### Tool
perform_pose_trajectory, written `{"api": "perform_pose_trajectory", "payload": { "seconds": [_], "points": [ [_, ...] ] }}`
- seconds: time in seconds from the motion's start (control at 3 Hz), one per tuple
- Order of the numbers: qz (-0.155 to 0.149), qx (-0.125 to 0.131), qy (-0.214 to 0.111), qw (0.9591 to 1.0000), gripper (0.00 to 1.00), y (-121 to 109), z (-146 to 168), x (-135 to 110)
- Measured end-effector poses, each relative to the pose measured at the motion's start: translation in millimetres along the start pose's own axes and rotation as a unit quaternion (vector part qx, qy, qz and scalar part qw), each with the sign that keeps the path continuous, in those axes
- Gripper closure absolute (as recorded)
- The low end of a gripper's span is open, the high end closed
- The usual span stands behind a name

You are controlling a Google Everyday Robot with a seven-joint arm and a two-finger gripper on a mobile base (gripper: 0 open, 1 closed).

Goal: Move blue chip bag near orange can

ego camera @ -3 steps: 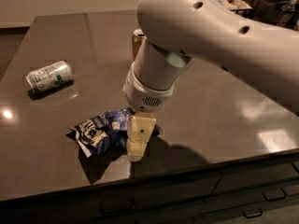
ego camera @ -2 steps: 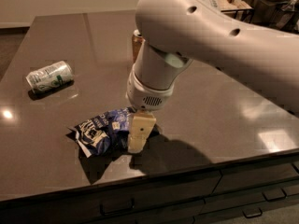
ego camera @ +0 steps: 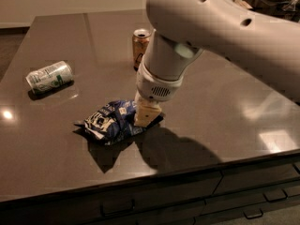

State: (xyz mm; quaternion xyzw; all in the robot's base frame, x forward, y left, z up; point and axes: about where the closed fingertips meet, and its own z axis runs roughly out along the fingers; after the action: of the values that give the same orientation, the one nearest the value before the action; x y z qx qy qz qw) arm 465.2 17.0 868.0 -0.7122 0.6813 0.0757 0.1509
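Your gripper (ego camera: 146, 115) is down at the right end of the blue chip bag (ego camera: 110, 122), which lies crumpled toward the front of the dark table (ego camera: 225, 116). From here you cannot tell whether the gripper has closed on the bag. The orange can (ego camera: 140, 48) stands upright farther back, well apart from the bag. A white-and-green can (ego camera: 49, 76) lies at the left. This looks like the grasping step. Next you need a firm hold, then a carry toward the orange can without knocking it.
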Motion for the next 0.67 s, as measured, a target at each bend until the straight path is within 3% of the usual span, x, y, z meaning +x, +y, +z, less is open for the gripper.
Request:
{"api": "perform_pose_trajectory", "payload": {
  "seconds": [0.33, 0.67],
  "points": [
    [0.040, 0.017, -0.012, 0.9990, 0.87, -25, -16, 6],
    [0.090, 0.047, -0.028, 0.9945, 1.00, -63, -32, 13]
  ]
}}
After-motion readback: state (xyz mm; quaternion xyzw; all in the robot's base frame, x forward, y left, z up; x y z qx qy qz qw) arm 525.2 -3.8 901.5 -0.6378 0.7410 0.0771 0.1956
